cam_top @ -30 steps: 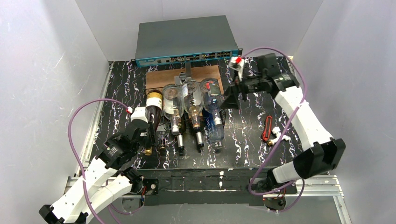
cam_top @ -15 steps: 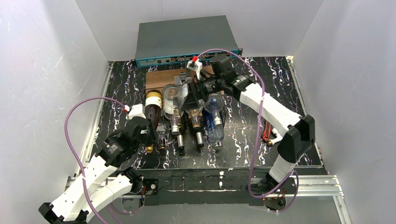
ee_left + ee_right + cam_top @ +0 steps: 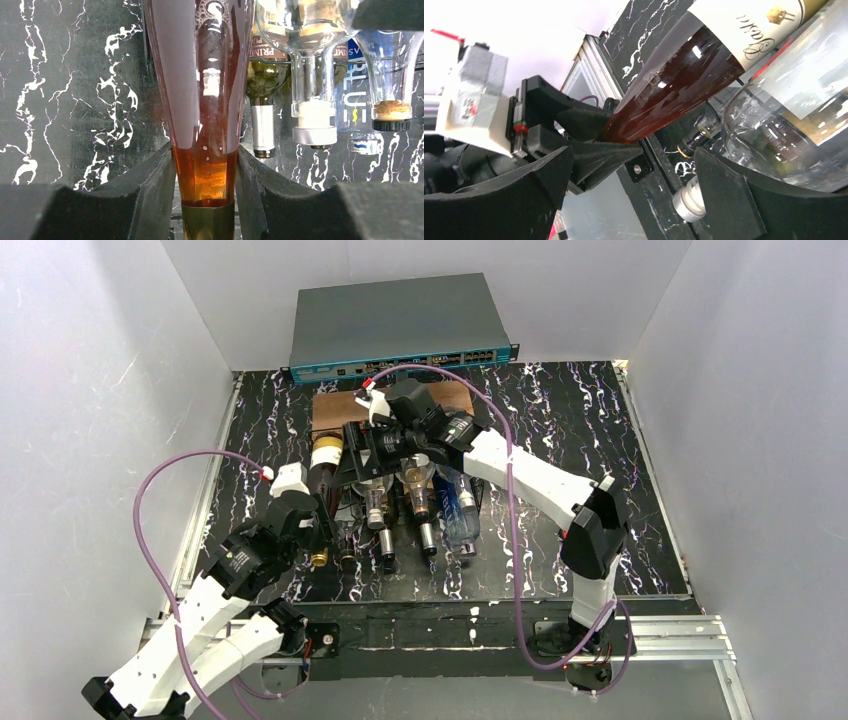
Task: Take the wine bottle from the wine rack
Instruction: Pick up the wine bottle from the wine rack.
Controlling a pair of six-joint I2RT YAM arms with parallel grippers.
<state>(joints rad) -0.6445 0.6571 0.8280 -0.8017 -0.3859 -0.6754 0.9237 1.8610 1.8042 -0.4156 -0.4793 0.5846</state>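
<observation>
The wine bottle [image 3: 327,462] is dark with a cream and gold label and lies leftmost on the black wire wine rack [image 3: 478,488], neck toward me. My left gripper [image 3: 322,530] is shut on its neck. In the left wrist view the amber neck [image 3: 205,100] sits tight between both pads [image 3: 150,195] of the left gripper [image 3: 205,187]. My right gripper [image 3: 352,468] reaches across the rack and hovers open over the left bottles. In the right wrist view the right gripper [image 3: 629,195] is empty, with the wine bottle [image 3: 684,85] above and beyond its fingers.
Three clear bottles [image 3: 372,480] [image 3: 415,478] and a blue-labelled bottle [image 3: 456,502] lie on the rack beside the wine bottle. A brown wooden board [image 3: 335,405] and a grey network switch [image 3: 400,325] sit behind. White walls close in both sides.
My right arm has swung from the rack's right side leftward across the bottles to above the left end. My left gripper has stayed shut on the bottle's neck.
</observation>
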